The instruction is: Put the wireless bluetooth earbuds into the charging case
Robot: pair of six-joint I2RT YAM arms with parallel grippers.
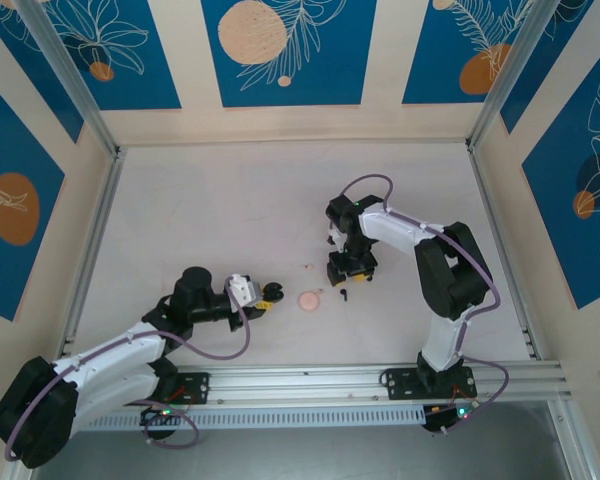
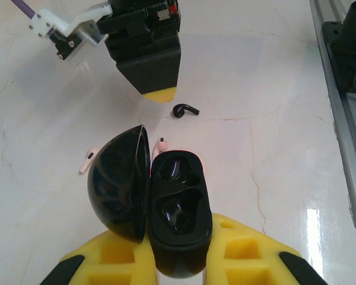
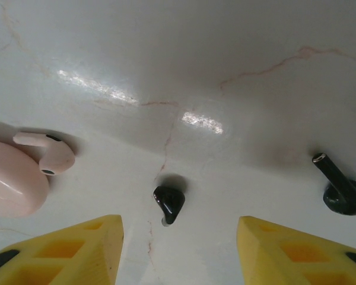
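Observation:
My left gripper [image 1: 268,296] is shut on the open black charging case [image 2: 179,208]. Its lid [image 2: 121,181] is swung out to the left and both sockets are bare. Past the case lie a black earbud [image 2: 185,110] and a pale pink earbud [image 2: 88,159]; a second pink earbud [image 2: 161,144] peeks over the case's rim. My right gripper [image 1: 346,272] hangs open, low over the table. Between its yellow fingers [image 3: 89,243] lies a black earbud [image 3: 168,203], untouched. Another black earbud [image 3: 341,190] lies to the right. A pink earbud [image 3: 50,153] leans against the shut pink case [image 3: 12,178].
The pink case [image 1: 309,299] sits on the white table [image 1: 230,220] between the two grippers. The right gripper's black body [image 2: 148,53] hangs close beyond the black case in the left wrist view. An aluminium rail [image 1: 380,378] runs along the near edge.

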